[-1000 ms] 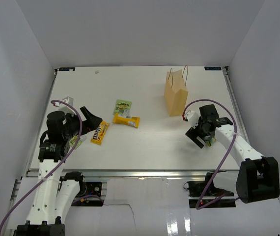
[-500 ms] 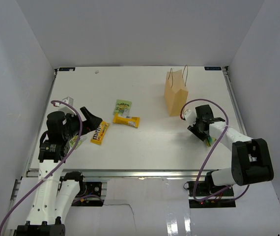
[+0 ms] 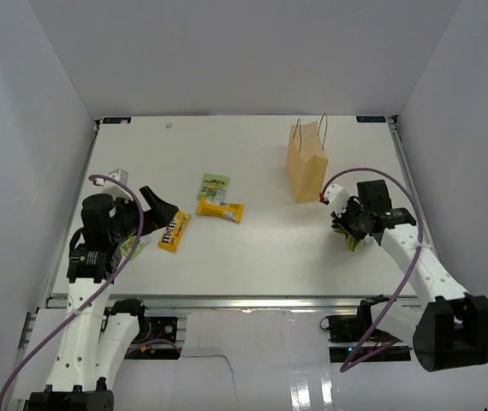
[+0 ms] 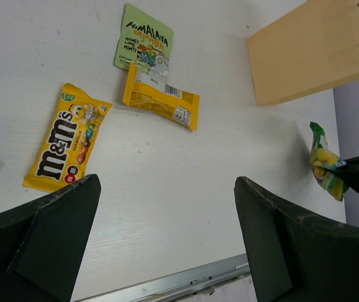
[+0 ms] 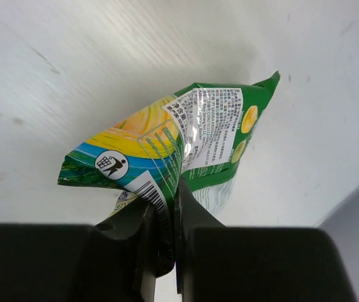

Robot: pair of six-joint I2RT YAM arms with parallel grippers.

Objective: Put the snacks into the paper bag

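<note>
The right gripper has its fingers pressed together on the bunched middle of the crinkly green-yellow bag, which hangs just above the table. In the top view this lies at about 5 o'clock from the paper bag and apart from it. The left gripper hangs spread wide and holds nothing. The M&M's pack lies flat at its 5 o'clock. Farther off, the yellow bar wrapper lies with its upper edge over the bottom of a green-white pouch. The paper bag stands upright at the far right with its handles up; its inside cannot be seen. Over the last second the right arm has swung its elbow outward, while the pinched bag stayed in nearly the same spot. The left arm, the paper bag and the loose snacks have not moved.
</note>
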